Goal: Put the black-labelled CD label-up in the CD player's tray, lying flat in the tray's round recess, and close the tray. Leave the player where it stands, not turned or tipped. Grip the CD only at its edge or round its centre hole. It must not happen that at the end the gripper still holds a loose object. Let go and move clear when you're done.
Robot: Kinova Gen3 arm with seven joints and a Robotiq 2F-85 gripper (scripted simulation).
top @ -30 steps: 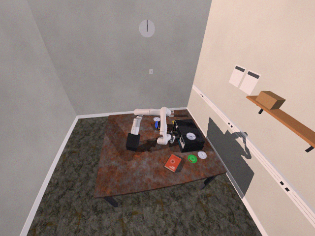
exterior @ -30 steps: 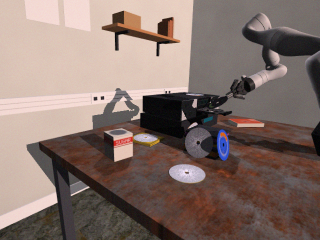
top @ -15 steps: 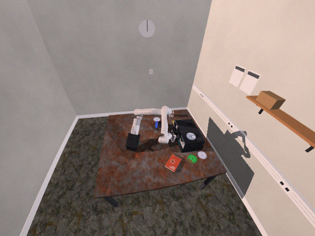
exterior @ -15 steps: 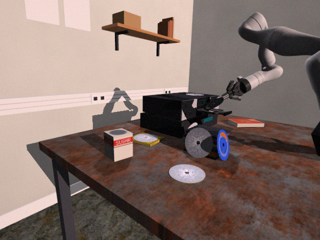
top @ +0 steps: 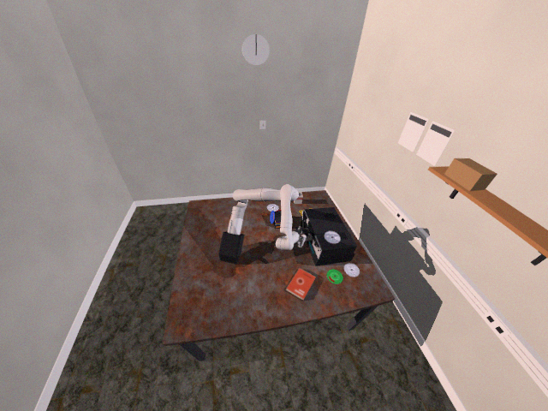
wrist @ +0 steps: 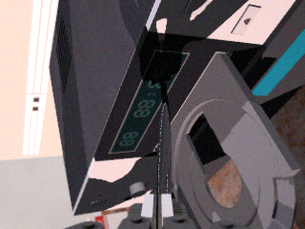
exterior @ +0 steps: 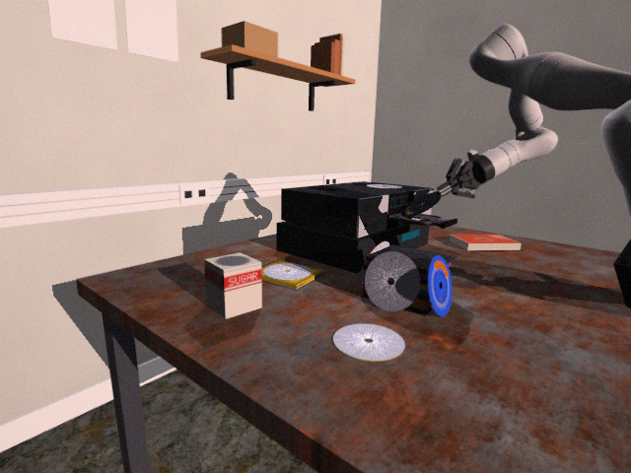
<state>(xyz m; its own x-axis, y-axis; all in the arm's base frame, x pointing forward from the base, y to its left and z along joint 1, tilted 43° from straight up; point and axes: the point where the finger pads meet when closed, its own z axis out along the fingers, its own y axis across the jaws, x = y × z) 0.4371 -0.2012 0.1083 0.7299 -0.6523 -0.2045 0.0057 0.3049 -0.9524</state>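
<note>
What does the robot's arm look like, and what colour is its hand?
The arm is a chain of smooth, round, white tubes joined by curved elbows, rising from a black box base. Its gripper is dark grey and black, with thin, jointed metal fingers ending in pale pads.

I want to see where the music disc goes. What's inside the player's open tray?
A round hollow with a gap showing the table; no disc lies there. The tool holds the disc edge-on in front, hiding a strip.
</note>
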